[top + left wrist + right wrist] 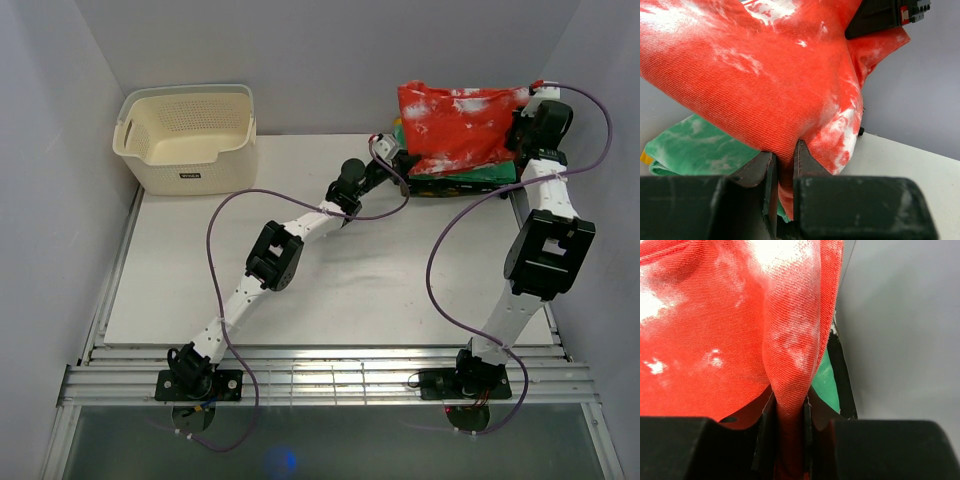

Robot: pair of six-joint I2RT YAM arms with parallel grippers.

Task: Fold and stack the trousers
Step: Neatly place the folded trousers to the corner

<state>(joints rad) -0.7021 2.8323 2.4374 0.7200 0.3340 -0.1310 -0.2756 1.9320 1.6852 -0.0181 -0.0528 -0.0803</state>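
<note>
1. We see the trousers point(460, 125) at about one o'clock from the middle of the table point(330, 270), raised off the surface and spread between both arms.
2. The left gripper point(403, 160) is clamped on the cloth's lower nine o'clock corner. The right gripper point(520, 135) is pinched on its three o'clock edge. Neither is free.
3. The relation that matters is that the spread cloth's long axis runs from nine to three o'clock between the two grips, and the green cloth point(470, 177) lies directly under it, toward six o'clock. We judge the coming move to be a lowering onto that pile, so both grips have to travel together or the span will skew.
4. Both arms are already on the cloth. The right arm stands close to the pile, while the left reaches far across from its base at seven o'clock, so we judge it has less room to adjust.
5. The overhead view alone shows the full span and the basket point(185, 135) well apart at eleven o'clock.
6. The left wrist view alone shows a narrow fold nipped between its fingers, with green cloth at eight o'clock below.
7. The right wrist view shows a thick vertical pleat in its jaws, and a dark edge beside the green cloth that we cannot identify.
</note>
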